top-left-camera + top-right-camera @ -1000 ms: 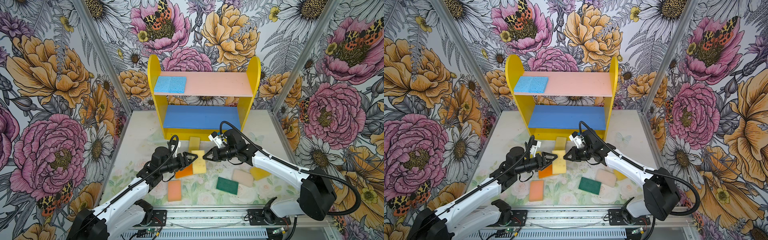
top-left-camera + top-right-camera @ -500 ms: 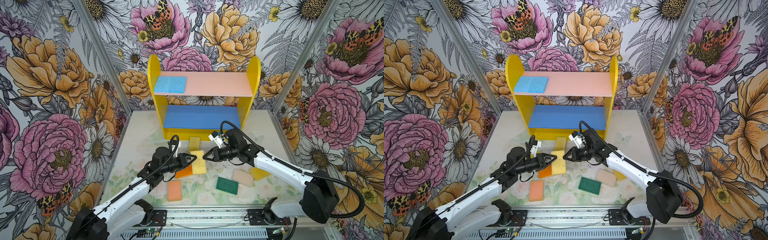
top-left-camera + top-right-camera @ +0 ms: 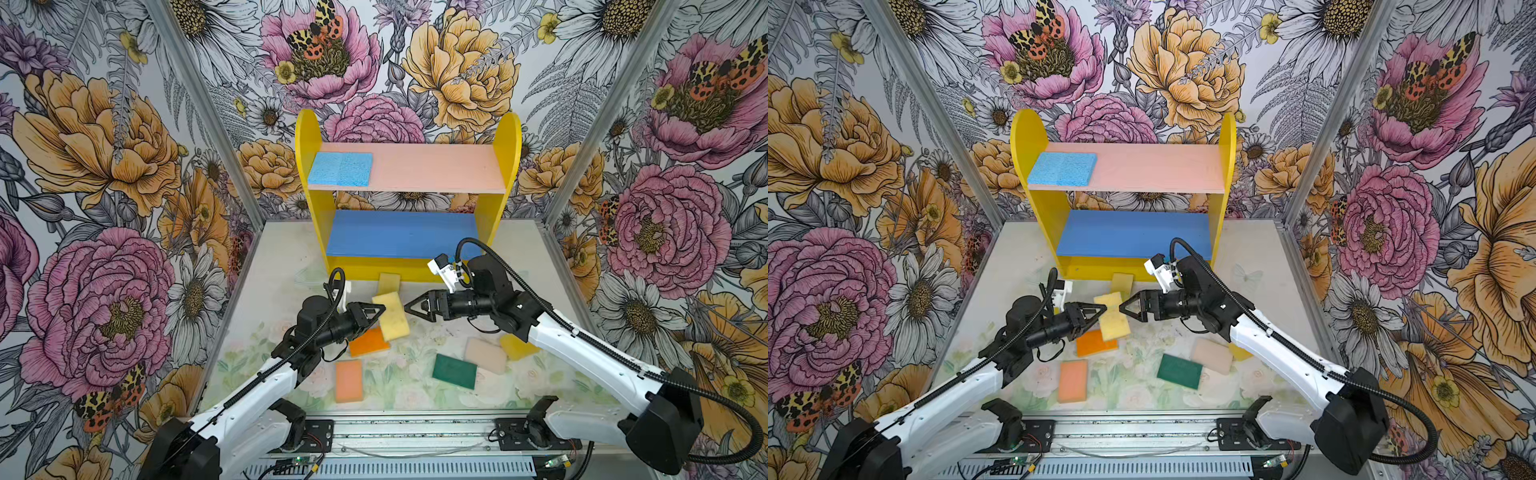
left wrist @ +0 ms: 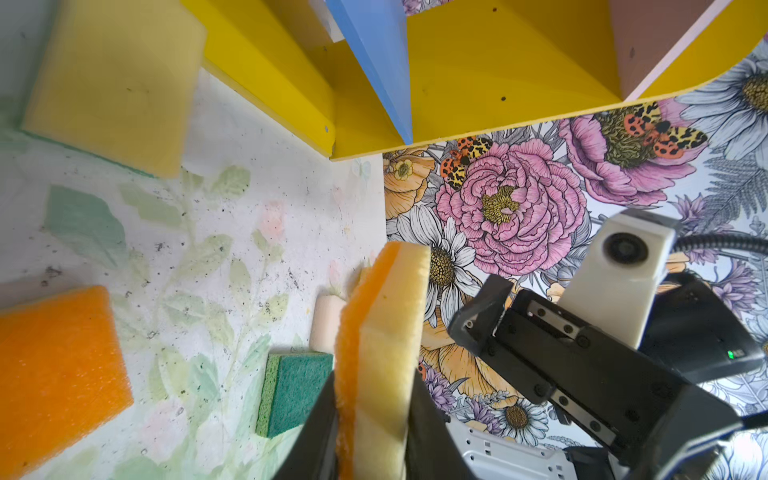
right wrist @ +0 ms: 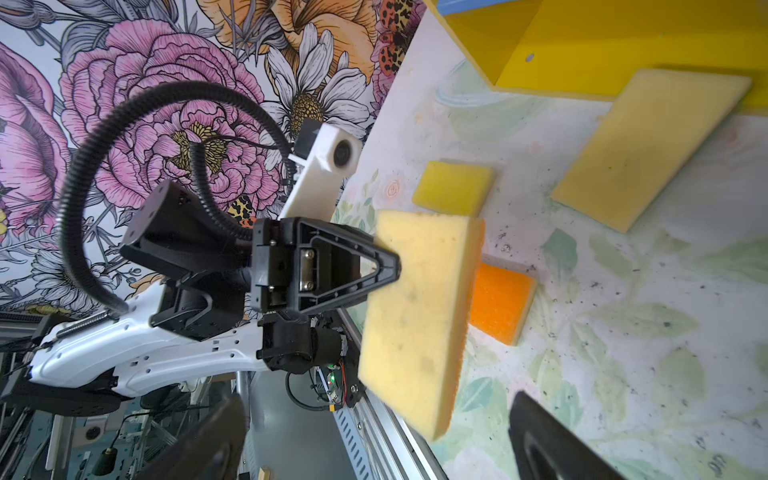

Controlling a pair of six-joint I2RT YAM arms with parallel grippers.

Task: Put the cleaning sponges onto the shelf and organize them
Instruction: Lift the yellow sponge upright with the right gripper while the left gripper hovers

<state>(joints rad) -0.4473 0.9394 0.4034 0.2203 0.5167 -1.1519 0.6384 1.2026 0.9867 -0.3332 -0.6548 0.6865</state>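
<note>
**Operator:** Entry for this moment. Where does the task stand?

**Notes:** Early, by my reading. Your tabletop [image 3: 274, 266] carries most of the pads. The shelf [image 3: 305, 137] has only two light blue sponges [image 3: 340, 168], touching side by side at the left end of the pink upper board [image 3: 436, 166]. The blue lower board [image 3: 399, 237] is bare.

**Operator:** And the hands?

**Notes:** Your left hand [image 3: 379, 311] is clenched on one end of a yellow sponge [image 3: 394, 316] with an orange backing. The pad stands on edge in the air, above the orange sponge [image 3: 368, 341]. Your right hand [image 3: 409, 309] is released, jaws wide, and points at the pad's free side. It is just beside the pad but apart from it (the left wrist view shows wallpaper between them). I judge this a pass between hands, with the left as carrier.

**Operator:** Next move?

**Notes:** Back your right hand clear first, since the two hands sit nose to nose. Then lift the left to a board and turn the pad flat before letting go. The bare stretch beside the blue pair looks the natural slot. Foam held by one end may droop, so approach above the board's front edge.

**Operator:** Then?

**Notes:** Loose pads wait:
- one yellow pad [image 3: 389, 281] against the shelf base
- the cream [image 3: 485, 355] and another yellow [image 3: 513, 347] by your right arm
- the dark green [image 3: 454, 371]
- the peach [image 3: 349, 380]
</note>
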